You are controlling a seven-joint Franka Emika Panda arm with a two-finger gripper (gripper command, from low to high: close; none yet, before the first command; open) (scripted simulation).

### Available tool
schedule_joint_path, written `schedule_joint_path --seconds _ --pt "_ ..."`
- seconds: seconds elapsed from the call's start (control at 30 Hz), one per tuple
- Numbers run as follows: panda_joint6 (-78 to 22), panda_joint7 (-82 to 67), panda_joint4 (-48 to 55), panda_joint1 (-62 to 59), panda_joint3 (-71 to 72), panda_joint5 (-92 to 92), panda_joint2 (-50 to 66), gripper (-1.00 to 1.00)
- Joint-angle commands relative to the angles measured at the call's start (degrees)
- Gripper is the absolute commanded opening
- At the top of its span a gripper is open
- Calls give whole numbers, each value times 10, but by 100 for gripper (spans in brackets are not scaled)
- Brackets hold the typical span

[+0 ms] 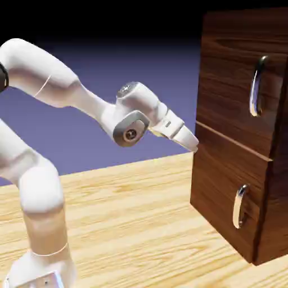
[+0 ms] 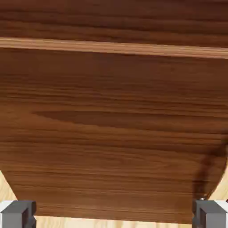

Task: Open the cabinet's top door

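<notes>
The cabinet [image 1: 225,169] is a tall dark walnut box at the exterior view's right. Its top door [image 1: 230,84] carries a long curved silver handle [image 1: 257,84] near its right edge and looks closed flush. My gripper [image 1: 194,145] points at the cabinet's front left edge, about level with the seam between the two doors and well left of the handle. In the hand view, dark wood [image 2: 114,124] fills the frame, crossed by a pale seam [image 2: 114,46]. The gripper [image 2: 115,216] is open, and its grey fingertips [image 2: 18,213] stand far apart with nothing between them.
The lower door [image 1: 225,197] has a shorter silver handle [image 1: 241,205]. The cabinet stands on a light wooden table [image 1: 140,214]. The white arm rises from the exterior view's lower left.
</notes>
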Motion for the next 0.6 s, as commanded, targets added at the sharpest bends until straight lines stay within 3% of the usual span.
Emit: schedule_joint_path --seconds 0.0,0.57 --pt "1 19 7 8 -9 -25 -2 0" --pt "13 344 118 149 -170 -449 -41 0"
